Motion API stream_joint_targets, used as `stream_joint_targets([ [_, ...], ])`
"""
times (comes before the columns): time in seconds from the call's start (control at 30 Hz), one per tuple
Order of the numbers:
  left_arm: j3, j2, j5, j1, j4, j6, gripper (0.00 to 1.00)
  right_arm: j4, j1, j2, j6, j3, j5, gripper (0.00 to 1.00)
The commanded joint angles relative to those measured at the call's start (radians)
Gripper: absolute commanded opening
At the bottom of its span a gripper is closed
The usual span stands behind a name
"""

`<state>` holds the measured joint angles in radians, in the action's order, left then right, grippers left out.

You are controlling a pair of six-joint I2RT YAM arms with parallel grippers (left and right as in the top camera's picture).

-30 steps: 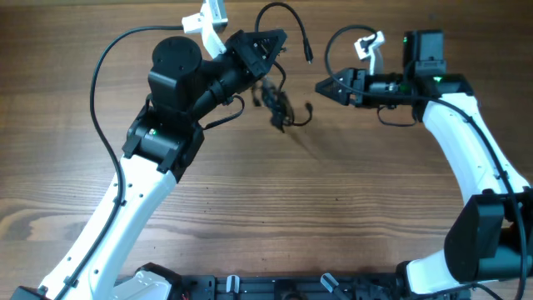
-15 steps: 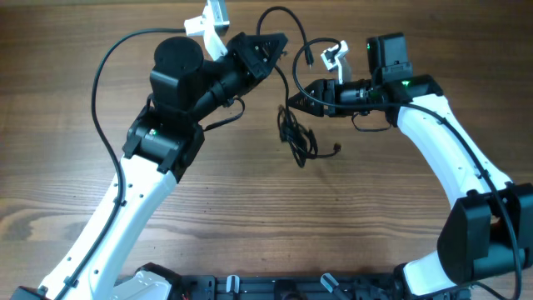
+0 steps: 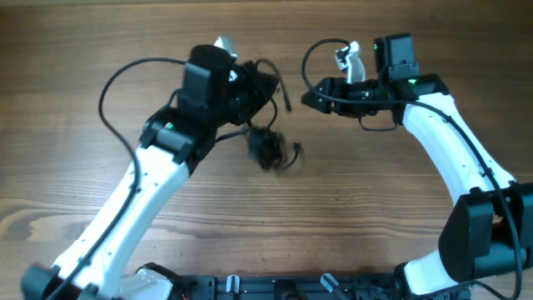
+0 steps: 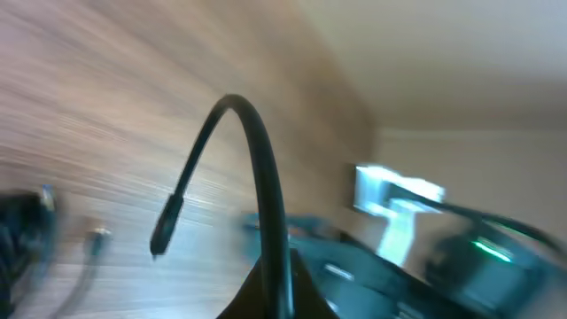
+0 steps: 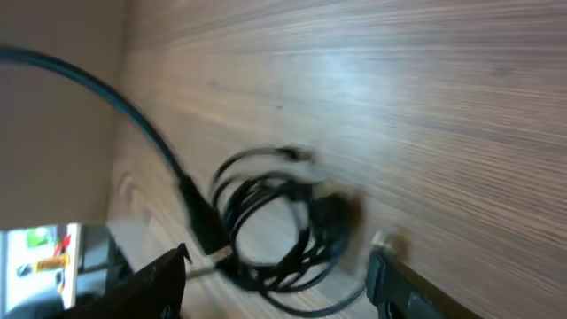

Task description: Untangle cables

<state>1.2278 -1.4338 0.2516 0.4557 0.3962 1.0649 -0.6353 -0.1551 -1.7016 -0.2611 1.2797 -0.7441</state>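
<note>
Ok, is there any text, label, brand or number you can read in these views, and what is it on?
No text is readable in any view.
Yellow sticker, lower left corner of the right wrist view: it carries marks, but they are too blurred to read.
Cables and table: no lettering shows.

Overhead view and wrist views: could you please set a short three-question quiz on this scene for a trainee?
1. True or false: the right jaws hold the bundle.
2. Which jaws are shut on a cable? A the left jaws, B the right jaws, C both.
3. Fill in: in the left wrist view, the cable's free end carries a ___.
Key: 1 false; 2 A; 3 plug.
</note>
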Motion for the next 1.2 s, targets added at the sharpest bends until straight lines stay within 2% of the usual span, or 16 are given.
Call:
stream_joint_targets([
  [0.0, 0.003, -0.131, -0.150, 0.000, -0.009, -0.101, 0.04, -0.007, 0.022, -0.015, -0.008, 0.021, 0.042, 0.68],
  [0.1, 0.003, -0.256, -0.183, -0.004, -0.061, -0.148, 0.05, -0.009, 0.022, -0.016, -0.007, 0.021, 0.043, 0.68],
  [0.13, 0.003, -0.290, -0.183, -0.004, -0.076, -0.154, 0.15, -0.011, 0.022, -0.016, -0.007, 0.021, 0.042, 0.68],
  [0.23, 0.003, -0.402, -0.183, -0.011, -0.099, -0.203, 0.82, -0.018, 0.022, -0.016, -0.007, 0.021, 0.042, 0.68],
  [0.27, 0.003, -0.418, -0.183, -0.016, -0.088, -0.215, 1.00, -0.021, 0.022, -0.016, -0.003, 0.021, 0.042, 0.68],
  [0.47, 0.027, -0.360, -0.183, -0.068, 0.091, -0.335, 1.00, -0.031, 0.022, -0.016, -0.001, 0.021, 0.072, 0.72],
  [0.63, 0.045, -0.199, -0.183, -0.085, 0.228, -0.406, 1.00, -0.032, 0.022, -0.016, 0.000, 0.021, 0.072, 0.74],
  [0.83, 0.045, -0.013, -0.213, -0.037, 0.335, -0.455, 0.98, -0.038, 0.022, -0.016, 0.016, 0.021, 0.072, 0.77],
  [0.93, 0.044, 0.002, -0.212, 0.000, 0.407, -0.455, 0.92, -0.043, 0.022, -0.016, 0.023, 0.021, 0.072, 0.77],
  [1.07, 0.023, -0.047, -0.217, 0.056, 0.460, -0.452, 0.74, -0.047, 0.022, -0.015, 0.025, 0.021, 0.072, 0.78],
  [1.17, -0.003, -0.093, -0.243, 0.085, 0.487, -0.420, 0.69, -0.051, 0.022, -0.016, 0.025, 0.021, 0.072, 0.78],
])
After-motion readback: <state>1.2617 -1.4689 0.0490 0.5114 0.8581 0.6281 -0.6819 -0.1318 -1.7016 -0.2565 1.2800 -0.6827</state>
